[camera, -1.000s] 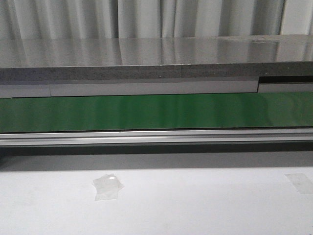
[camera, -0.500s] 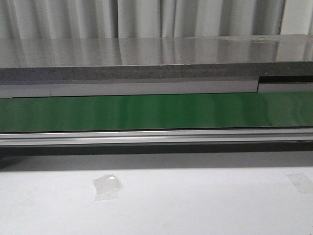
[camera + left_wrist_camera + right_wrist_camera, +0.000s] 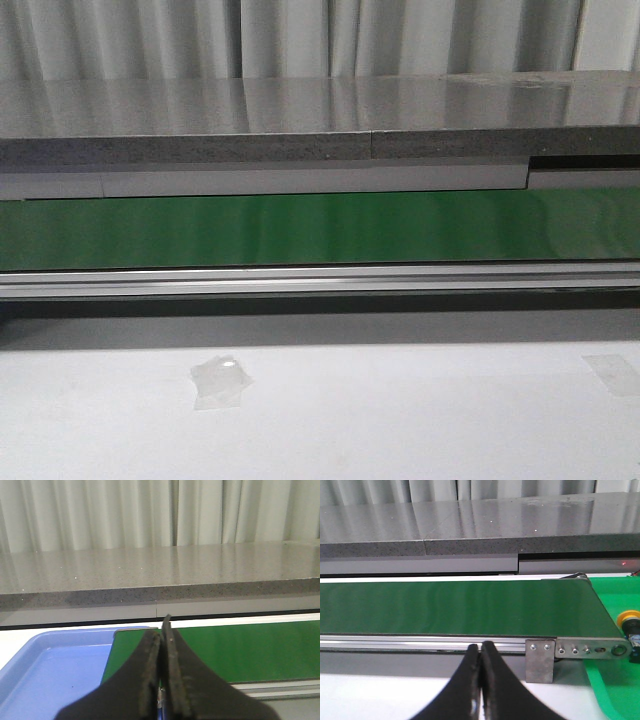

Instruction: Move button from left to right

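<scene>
Looking forward over the white table [image 3: 400, 420], the front view shows a long green conveyor belt [image 3: 320, 230] running across the scene, with a silver rail [image 3: 320, 280] along its near edge and a grey stone-like counter [image 3: 300, 120] behind it. Pale curtains [image 3: 300, 40] hang at the back. Two scraps of clear tape lie on the table, one left of centre [image 3: 220, 380], one at the far right [image 3: 615, 372]. Neither arm nor the button appears in this view.

From the left wrist view, the left gripper [image 3: 162, 635] has its two dark fingers pressed together with nothing between them. Beyond them sit a light blue tray [image 3: 60, 670] and, just beside it, the end of the green belt, under the grey counter.

From the right wrist view, the right gripper [image 3: 480, 652] is likewise pressed closed and empty, in front of the belt's rail and a metal end bracket [image 3: 540, 660]. The button [image 3: 630, 622], yellow cap and dark body, lies at the picture's edge on a green surface [image 3: 610, 680] just past the belt's end, well apart from the gripper.
</scene>
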Motion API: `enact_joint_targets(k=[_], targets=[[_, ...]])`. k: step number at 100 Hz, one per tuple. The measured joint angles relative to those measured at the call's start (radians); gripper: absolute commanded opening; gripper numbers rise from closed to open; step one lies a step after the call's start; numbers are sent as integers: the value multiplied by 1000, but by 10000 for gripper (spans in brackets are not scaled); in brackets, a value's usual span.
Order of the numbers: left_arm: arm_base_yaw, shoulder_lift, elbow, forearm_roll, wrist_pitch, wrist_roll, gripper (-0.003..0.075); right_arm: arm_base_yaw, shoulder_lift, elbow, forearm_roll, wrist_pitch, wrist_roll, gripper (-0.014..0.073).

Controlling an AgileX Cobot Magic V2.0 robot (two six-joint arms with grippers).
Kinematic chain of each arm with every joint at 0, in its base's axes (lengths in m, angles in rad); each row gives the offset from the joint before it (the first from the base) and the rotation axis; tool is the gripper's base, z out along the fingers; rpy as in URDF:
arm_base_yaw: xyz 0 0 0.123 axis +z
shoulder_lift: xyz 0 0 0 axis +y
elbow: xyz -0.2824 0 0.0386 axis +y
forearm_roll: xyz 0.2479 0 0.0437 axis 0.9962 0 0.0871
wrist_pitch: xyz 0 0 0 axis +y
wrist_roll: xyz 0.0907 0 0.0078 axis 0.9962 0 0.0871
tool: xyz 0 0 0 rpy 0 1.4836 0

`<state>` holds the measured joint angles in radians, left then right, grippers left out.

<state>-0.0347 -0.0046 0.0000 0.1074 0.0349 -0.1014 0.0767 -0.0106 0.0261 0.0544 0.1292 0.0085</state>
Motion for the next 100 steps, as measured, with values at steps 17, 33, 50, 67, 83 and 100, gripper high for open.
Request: enact_joint_targets(k=[17, 33, 50, 67, 83, 100], targets=[[20, 0, 0, 0, 0, 0, -20, 0, 0, 0, 0, 0, 0, -66], [22, 0, 0, 0, 0, 0, -20, 0, 0, 0, -2, 0, 0, -66], [22, 0, 0, 0, 0, -2, -20, 0, 0, 0, -2, 0, 0, -66], [22, 0, 0, 0, 0, -2, -20, 0, 0, 0, -2, 0, 0, -66], [22, 0, 0, 0, 0, -2, -20, 0, 0, 0, -2, 0, 0, -66], [22, 0, 0, 0, 0, -2, -20, 0, 0, 0, -2, 0, 0, -66]])
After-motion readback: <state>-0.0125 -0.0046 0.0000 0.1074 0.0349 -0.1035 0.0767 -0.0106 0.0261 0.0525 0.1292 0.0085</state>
